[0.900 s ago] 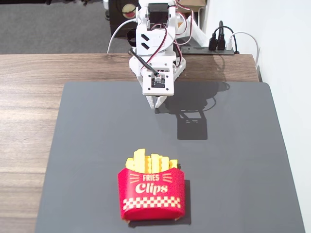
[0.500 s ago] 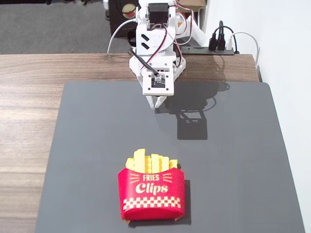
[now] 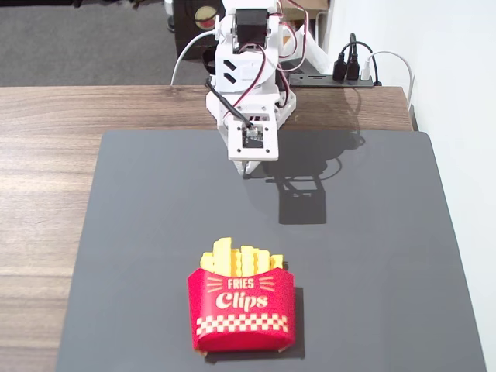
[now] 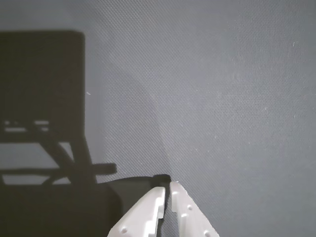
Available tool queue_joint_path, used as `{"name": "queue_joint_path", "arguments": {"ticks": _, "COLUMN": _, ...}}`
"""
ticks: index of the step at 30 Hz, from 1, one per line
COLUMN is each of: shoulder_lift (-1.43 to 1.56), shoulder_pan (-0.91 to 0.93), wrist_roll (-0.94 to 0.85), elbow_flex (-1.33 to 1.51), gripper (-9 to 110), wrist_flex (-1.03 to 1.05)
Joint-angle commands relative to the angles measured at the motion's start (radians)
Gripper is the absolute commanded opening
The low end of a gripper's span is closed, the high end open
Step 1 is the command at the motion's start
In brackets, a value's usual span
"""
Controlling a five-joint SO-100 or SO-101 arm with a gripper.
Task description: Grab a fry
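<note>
I see my end effector (image 4: 167, 190) pressed together and empty above the gray mat (image 3: 372, 256), well apart from the fry (image 3: 222, 256) standing in the red carton (image 3: 242, 311) near the mat's front.

Home/office desk setup: wood table (image 3: 46, 186), dark mat (image 3: 372, 256), power strip (image 3: 349, 71), carpet (image 3: 85, 43).

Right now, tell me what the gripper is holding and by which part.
Nothing. The gripper has its jaws nearly together over the bare gray mat. The fries stand in the red Fries Clips carton, far from it.
</note>
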Motion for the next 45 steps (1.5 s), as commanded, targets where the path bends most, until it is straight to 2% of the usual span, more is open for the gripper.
{"name": "queue_joint_path", "arguments": {"ticks": 1, "shoulder_lift": -0.048, "shoulder_pan": -0.002, "wrist_roll": 0.005, "elbow_flex": -0.041, "gripper": 1, "wrist_flex": -0.035}}
{"name": "queue_joint_path", "arguments": {"ticks": 15, "shoulder_lift": -0.354, "shoulder_pan": 0.035, "wrist_roll": 0.080, "elbow_flex": -0.373, "gripper": 1, "wrist_flex": 0.026}}
{"name": "queue_joint_path", "arguments": {"ticks": 24, "shoulder_lift": -0.566, "shoulder_pan": 0.129, "wrist_roll": 0.008, "elbow_flex": -0.549, "gripper": 10, "wrist_flex": 0.011}}
{"name": "queue_joint_path", "arguments": {"ticks": 31, "shoulder_lift": -0.753, "shoulder_pan": 0.160, "wrist_roll": -0.026, "elbow_flex": -0.678, "gripper": 18, "wrist_flex": -0.066}}
{"name": "queue_joint_path", "arguments": {"ticks": 45, "shoulder_lift": -1.129, "shoulder_pan": 0.138, "wrist_roll": -0.015, "elbow_flex": -0.920, "gripper": 18, "wrist_flex": -0.259}}
